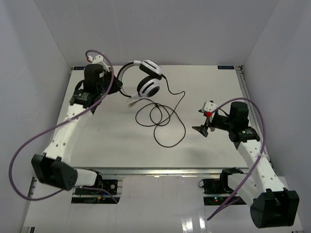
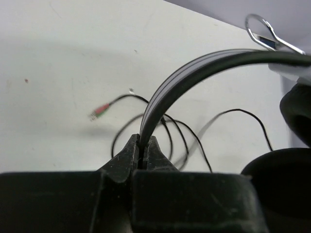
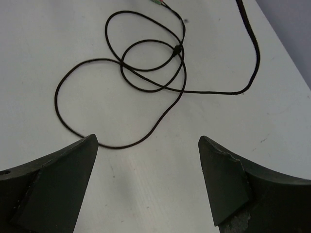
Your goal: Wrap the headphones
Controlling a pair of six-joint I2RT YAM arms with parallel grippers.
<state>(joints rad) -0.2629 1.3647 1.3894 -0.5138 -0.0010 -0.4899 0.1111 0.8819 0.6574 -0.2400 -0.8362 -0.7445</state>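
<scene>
The left gripper [image 2: 144, 147] is pinching the headband [image 2: 194, 68] of the white, black-padded over-ear headphones [image 1: 148, 83] at the table's [image 1: 112, 145] far side. Wrapping looks unstarted: their thin black cable [image 1: 163, 119] is lying loose near the wide-spread right gripper [image 3: 148, 145].

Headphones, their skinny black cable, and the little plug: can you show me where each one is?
headphones [image 1: 148, 87]: top external view, on the ear cup.
cable [image 3: 178, 49]: right wrist view, on the small bead where loops cross.
plug [image 2: 99, 112]: left wrist view, on its blurry coloured tip.
</scene>
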